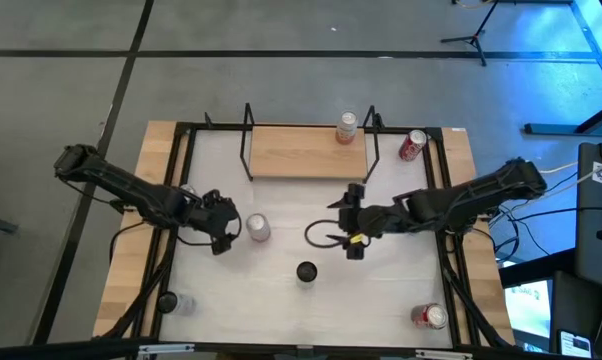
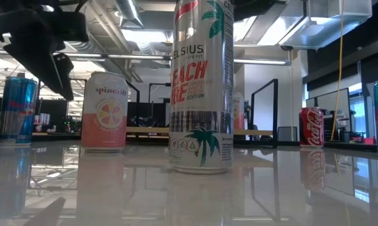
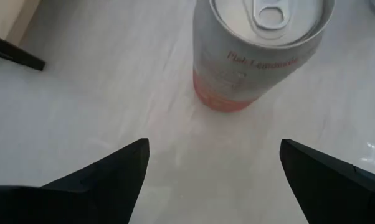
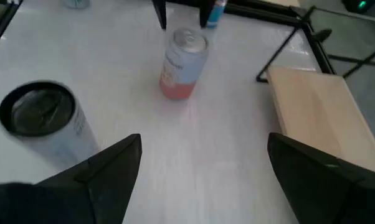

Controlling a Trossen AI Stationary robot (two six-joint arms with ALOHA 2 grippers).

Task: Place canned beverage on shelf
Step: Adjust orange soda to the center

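Pink aluminium can (image 1: 257, 229) stands before left tool (image 1: 224, 232); both tools gape, right tool (image 1: 353, 246) empty.

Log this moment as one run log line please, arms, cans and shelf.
left gripper: jaws open, facing pink can, not touching | right gripper: open, empty, mid-table | shelf: one can at its right end

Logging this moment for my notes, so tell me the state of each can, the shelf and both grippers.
pink can: upright, on table, free
tall can: upright, on table
can on shelf: upright
red can: upright beside shelf
shelf: holds one can
left gripper: open, empty
right gripper: open, empty
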